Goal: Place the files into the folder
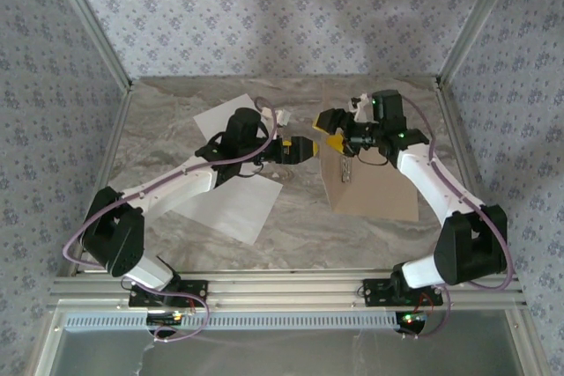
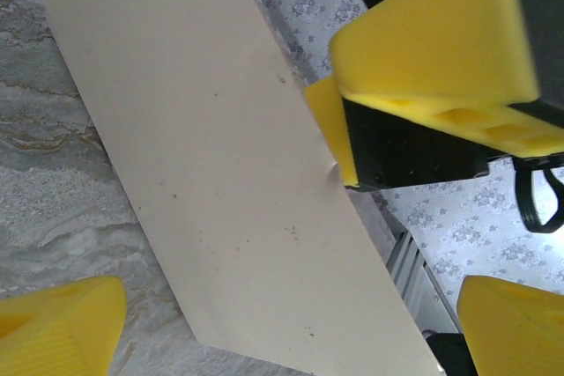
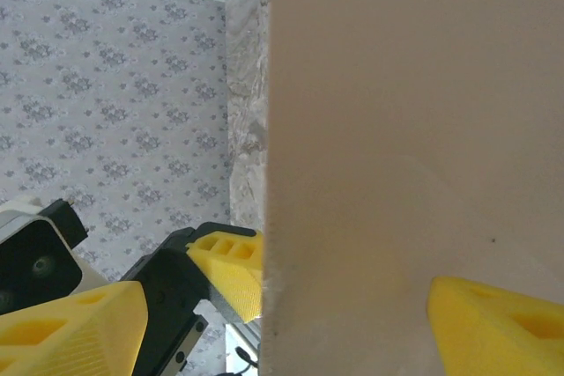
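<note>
Files: two thin, blank white sheets lying flat. The near sheet is under the left forearm, behind and to the near side of the left gripper.

Folder: matte tan cardboard, rectangular, on the near side of the right gripper. One cover is raised; its pale outer face is smooth with a few dark specks.

Left gripper: yellow wedge-shaped fingers spread wide, released. The cover's thin edge runs between them, unpinched.

Right gripper: directly opposite, tips nearly meeting the left's. Its fingers are also well apart and clamp nothing; one meets the cover's edge.

The far sheet is behind the left gripper, on the veined marble-look table.

Floral wallpaper lies beyond.
</note>
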Motion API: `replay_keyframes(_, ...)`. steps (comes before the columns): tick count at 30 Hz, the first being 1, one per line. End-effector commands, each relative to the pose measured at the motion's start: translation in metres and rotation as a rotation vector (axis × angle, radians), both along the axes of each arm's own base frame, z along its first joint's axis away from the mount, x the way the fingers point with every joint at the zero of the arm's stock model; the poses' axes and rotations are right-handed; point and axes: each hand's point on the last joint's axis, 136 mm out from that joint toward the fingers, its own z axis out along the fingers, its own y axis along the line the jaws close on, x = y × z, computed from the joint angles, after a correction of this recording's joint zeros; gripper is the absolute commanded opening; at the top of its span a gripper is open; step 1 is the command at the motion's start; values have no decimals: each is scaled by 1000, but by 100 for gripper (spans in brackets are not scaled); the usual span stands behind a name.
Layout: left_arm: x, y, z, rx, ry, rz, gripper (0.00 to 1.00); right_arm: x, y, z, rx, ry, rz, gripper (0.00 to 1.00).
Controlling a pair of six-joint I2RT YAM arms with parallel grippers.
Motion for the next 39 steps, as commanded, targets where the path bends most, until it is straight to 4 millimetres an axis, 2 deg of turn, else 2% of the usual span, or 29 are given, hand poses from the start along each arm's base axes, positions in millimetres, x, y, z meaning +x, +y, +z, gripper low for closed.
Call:
replay_keyframes(1, 2, -2, 2, -19, 2, -15, 93, 3, 7, 15, 58, -38, 2, 85)
replay_keyframes(10, 6, 10, -17, -4, 36, 27, 71, 9, 35, 0, 91, -11, 10, 85)
replay_keyframes(15, 14, 25, -32, 15, 67, 71, 50, 9, 36, 0, 90, -11, 14, 85)
replay_keyframes(24, 34, 59, -71, 84, 125, 185, 24, 1, 14, 3, 45, -13, 6, 86)
replay_keyframes(32, 40, 76, -95, 119, 128, 251, 11, -9, -15, 6, 11, -25, -16, 86)
replay_keyframes(39, 46, 92, -111, 128, 145, 343, 0, -16, -29, -18, -39, 36, -38, 86)
